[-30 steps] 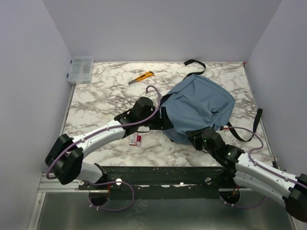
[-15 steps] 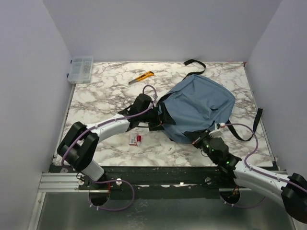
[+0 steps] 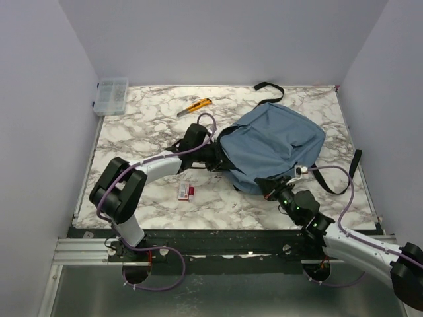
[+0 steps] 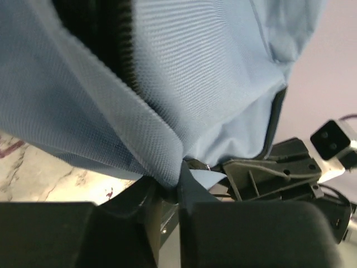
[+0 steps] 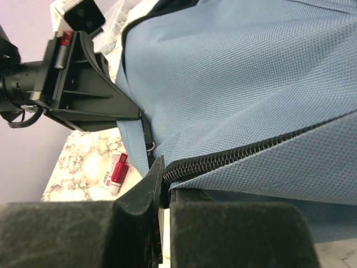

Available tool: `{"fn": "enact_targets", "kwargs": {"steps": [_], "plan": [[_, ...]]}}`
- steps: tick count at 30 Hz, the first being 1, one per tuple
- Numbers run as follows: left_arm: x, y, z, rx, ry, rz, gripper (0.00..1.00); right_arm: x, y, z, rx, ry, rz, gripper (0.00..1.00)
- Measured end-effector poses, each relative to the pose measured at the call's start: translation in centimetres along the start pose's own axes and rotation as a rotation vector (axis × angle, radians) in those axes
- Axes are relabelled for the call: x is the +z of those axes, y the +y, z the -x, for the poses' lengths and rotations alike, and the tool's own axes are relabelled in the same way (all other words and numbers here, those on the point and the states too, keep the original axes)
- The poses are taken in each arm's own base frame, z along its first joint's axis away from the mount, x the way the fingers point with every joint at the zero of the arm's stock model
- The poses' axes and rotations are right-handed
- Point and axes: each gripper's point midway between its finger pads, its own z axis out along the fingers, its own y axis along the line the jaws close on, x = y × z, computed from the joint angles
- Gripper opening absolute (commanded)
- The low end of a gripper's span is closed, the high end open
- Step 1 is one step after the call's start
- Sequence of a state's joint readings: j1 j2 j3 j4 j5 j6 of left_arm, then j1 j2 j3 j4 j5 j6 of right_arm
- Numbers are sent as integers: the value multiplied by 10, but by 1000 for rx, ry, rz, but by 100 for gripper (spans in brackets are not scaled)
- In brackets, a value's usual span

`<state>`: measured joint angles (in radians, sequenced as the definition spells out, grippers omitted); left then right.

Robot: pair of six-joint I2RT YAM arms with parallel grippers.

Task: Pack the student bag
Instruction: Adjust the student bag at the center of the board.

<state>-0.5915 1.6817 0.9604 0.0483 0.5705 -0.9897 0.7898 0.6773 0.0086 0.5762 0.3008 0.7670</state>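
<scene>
Left gripper [image 4: 178, 180], right gripper [image 5: 165, 180] — pinching student bag [image 3: 274, 142]

student bag [image 3: 277, 145] sits on counter [image 3: 132, 139], right of centre. One strap [image 3: 268, 88] runs off its far end, another [image 3: 345, 173] off its right side to the counter's right edge. left gripper [image 3: 218, 157] at the bag's left edge, jaws on a fold of it. right gripper [image 3: 268, 187] at the bag's near edge, jaws on the zipper line. Small packet [image 3: 186, 192] on counter, near-left of the bag, in front of the left arm. Utility knife [image 3: 195, 105] behind the left gripper, left of the far strap. Compartment box [image 3: 112, 96] in the far-left corner.
</scene>
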Motion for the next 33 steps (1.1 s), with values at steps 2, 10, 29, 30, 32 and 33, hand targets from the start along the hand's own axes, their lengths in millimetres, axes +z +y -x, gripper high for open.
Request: {"fn": "enact_targets", "kwargs": {"steps": [2, 10, 29, 30, 32, 33], "plan": [[0, -9, 0, 27, 6, -49, 5, -1, -4, -2, -23, 13, -16, 16], [-8, -38, 5, 145, -40, -283, 0, 8, -9, -24, 3, 244, -222, 58], [-26, -60, -23, 216, -50, -518, 0, -25, 8, -42, 520, 295, -177, 60], [-26, -60, -24, 215, -49, -520, 0, -26, 6, -44, 567, 284, -167, 56], [-25, -62, -27, 220, -48, -530, 0, -28, 3, -48, 640, 269, -156, 38], [-24, -63, -27, 223, -50, -534, 0, -27, 3, -48, 666, 264, -154, 26]]}}
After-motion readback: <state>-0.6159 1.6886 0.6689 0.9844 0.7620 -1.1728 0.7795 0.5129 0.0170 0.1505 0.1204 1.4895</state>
